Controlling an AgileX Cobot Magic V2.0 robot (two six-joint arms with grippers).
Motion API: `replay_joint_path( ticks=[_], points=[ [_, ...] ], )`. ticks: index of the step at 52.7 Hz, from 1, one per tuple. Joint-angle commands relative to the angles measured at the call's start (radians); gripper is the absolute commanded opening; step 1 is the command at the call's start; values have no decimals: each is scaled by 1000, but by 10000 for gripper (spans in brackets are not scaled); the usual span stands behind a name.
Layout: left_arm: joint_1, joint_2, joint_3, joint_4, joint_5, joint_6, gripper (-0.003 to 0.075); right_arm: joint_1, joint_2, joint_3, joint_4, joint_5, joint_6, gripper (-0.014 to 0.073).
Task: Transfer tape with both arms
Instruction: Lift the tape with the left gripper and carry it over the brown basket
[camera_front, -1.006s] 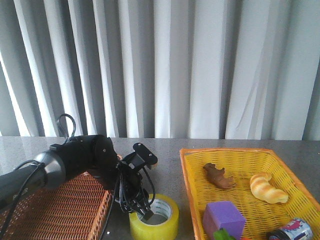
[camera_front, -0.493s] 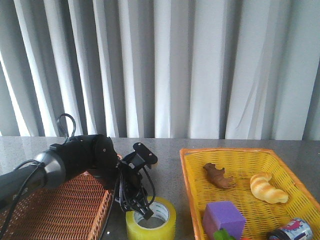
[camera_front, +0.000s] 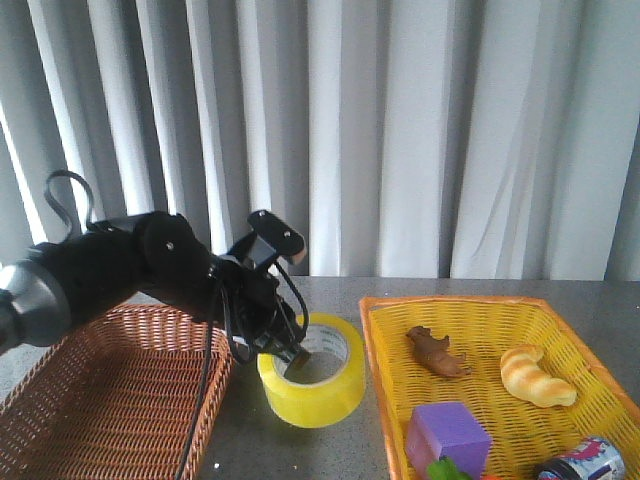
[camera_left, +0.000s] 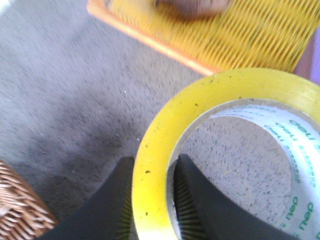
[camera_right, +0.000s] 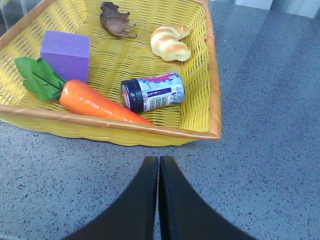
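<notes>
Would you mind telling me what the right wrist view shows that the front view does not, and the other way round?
Only the right wrist view shows the whole carrot in the yellow basket, and the right claw shut over bare table. Only the front view shows the tape, the left claw gripping its wall, the brown wicker basket and the curtain. Both show the yellow basket, purple cube, croissant, brown figurine and the small jar.

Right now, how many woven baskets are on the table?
2. The brown wicker basket sits at the left under the left arm; the yellow woven basket sits at the right, holding toys. Others may lie outside view.
</notes>
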Motion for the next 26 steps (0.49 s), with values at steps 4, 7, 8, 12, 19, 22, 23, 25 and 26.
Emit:
replay_joint_path(
  ticks=[4, 7, 8, 12, 19, 22, 23, 25, 26],
  points=[
    [33, -163, -33, -44, -70, -66, -7, -5, 9, -26, -29, -55, -2, -5],
    [58, -197, -32, -44, -60, -82, -7, -5, 9, -26, -28, -55, -2, -5],
    [69, -209, -32, -44, -53, -82, -7, -5, 9, -26, -27, -55, -2, -5],
    [113, -246, -32, -43, -24, -82, -7, -5, 9, -26, -19, -55, -2, -5],
    [202, -284, -32, -36, 60, -83, -7, -5, 9, -26, 4, -51, -2, -5],
    [243, -289, -31, -23, 101, -83, -7, -5, 9, -26, 11, -51, -2, -5],
    [258, -289, -31, -18, 117, -84, -7, -5, 9, -26, 14, -51, -2, -5],
    [282, -289, -27, -18, 134, -89, -7, -5, 9, -26, 17, -51, -2, -5],
    [295, -289, -21, -20, 139, -90, -7, -5, 9, -26, 19, -51, -2, -5]
  ],
)
